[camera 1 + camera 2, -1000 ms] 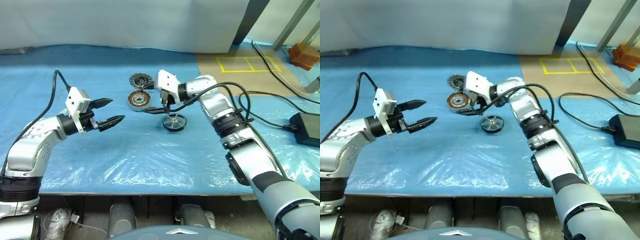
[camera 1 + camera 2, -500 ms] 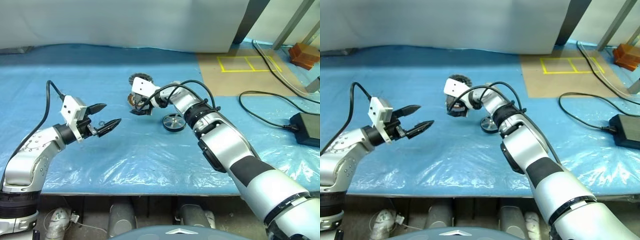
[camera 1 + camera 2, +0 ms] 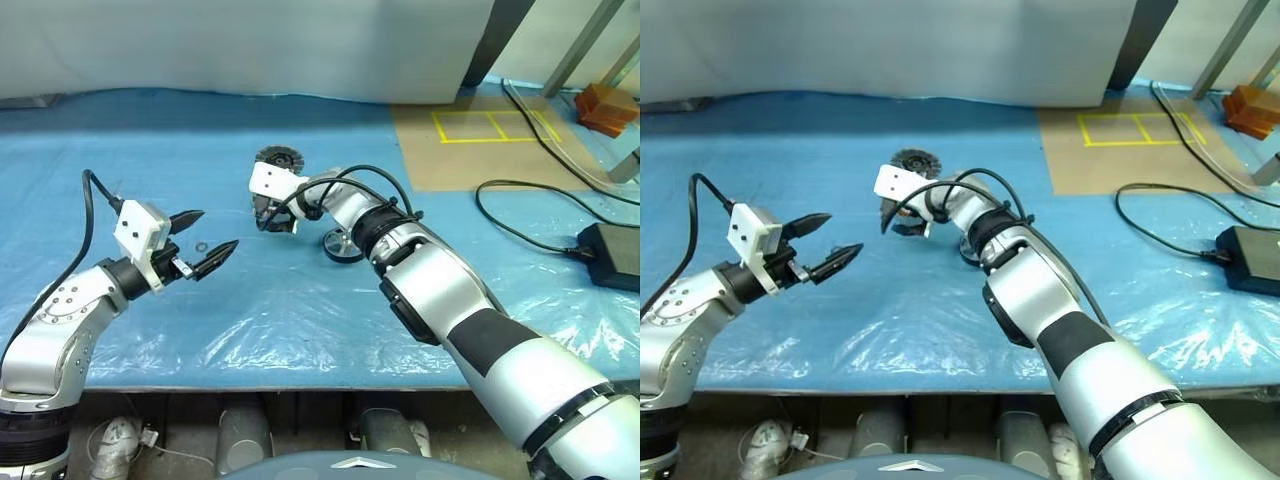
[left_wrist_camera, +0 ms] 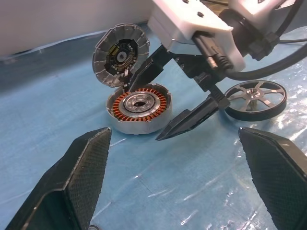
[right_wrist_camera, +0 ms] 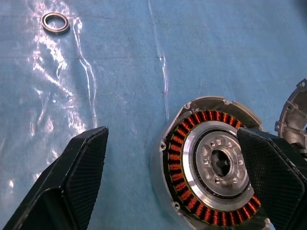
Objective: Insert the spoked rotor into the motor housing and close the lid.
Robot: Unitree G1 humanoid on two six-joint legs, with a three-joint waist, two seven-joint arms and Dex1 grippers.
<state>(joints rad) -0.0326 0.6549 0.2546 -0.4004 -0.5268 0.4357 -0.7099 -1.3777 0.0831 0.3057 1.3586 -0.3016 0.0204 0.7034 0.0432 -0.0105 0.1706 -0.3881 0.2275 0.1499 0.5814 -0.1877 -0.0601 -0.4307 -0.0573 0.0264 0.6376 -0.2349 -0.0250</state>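
No brand, label or writing can be read on any part; there are two grippers, one motor housing, one spoked rotor, one lid and one small ring. The right gripper (image 4: 165, 103) has its two black fingers spread wide with nothing between them; it hangs tilted down just over the motor housing (image 5: 213, 167), one finger at the far side of the housing and the other at its near side, and whether either tip touches it I cannot tell. The housing is a short grey cylinder lying flat on the blue sheet (image 3: 300, 310), with a ring of copper windings around a silvery hub and a central hole. The lid (image 4: 121, 55) sits just behind the right gripper, tilted up, its ribbed rim and hollow inner face showing. The spoked rotor (image 4: 256, 99) lies flat beside the right gripper, on the side away from the left arm; silvery, with dark gaps between its spokes. The left gripper (image 3: 200, 243) is spread too and empty, well apart from the housing; the small ring (image 5: 55, 22) lies on the sheet near its tips.
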